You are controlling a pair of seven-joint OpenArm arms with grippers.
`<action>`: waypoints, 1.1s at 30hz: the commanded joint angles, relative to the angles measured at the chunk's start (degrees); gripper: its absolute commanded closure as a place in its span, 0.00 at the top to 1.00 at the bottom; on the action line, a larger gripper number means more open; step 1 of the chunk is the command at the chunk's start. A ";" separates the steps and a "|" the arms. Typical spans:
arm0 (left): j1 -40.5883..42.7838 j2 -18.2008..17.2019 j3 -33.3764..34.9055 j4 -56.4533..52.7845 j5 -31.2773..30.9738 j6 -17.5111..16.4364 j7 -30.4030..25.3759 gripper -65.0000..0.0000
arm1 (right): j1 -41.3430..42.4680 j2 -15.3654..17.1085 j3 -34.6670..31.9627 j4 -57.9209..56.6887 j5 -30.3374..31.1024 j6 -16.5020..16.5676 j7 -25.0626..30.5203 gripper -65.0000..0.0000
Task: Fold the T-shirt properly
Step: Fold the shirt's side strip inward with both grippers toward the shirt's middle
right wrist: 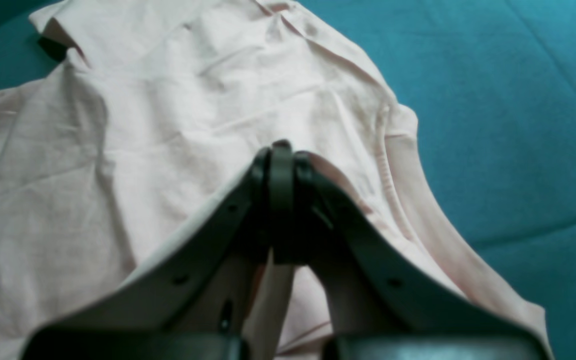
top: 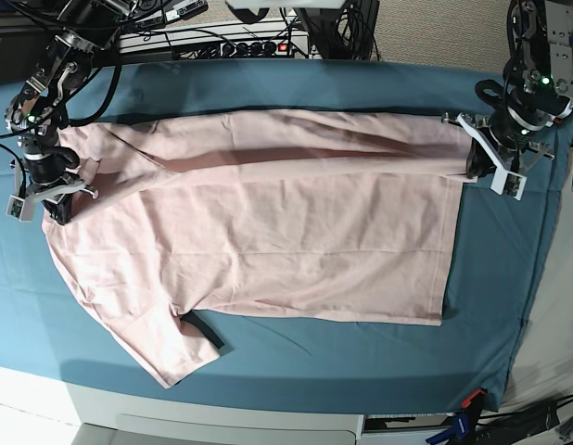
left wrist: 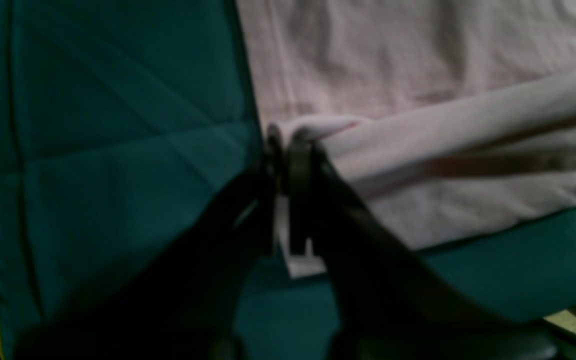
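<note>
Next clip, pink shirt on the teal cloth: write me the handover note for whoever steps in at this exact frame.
Left tool: shut on the T-shirt, pinching the hem corner at the far edge, on the base view's right.
Right tool: shut on the T-shirt at the shoulder and sleeve end, on the base view's left.
T-shirt: spread across the teal table cloth, plain side up. The far long edge is lifted between the two tools and rolled toward the middle, so a first lengthwise fold is started.
Done: both corners gripped, far edge raised.
Left: lay that edge down, fold the near side and near sleeve, then fold crosswise.
</note>
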 commanded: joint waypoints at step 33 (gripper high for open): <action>0.02 -0.94 -0.48 0.83 1.79 -4.46 2.36 0.46 | -5.64 3.41 25.16 1.03 20.09 2.43 -17.25 0.51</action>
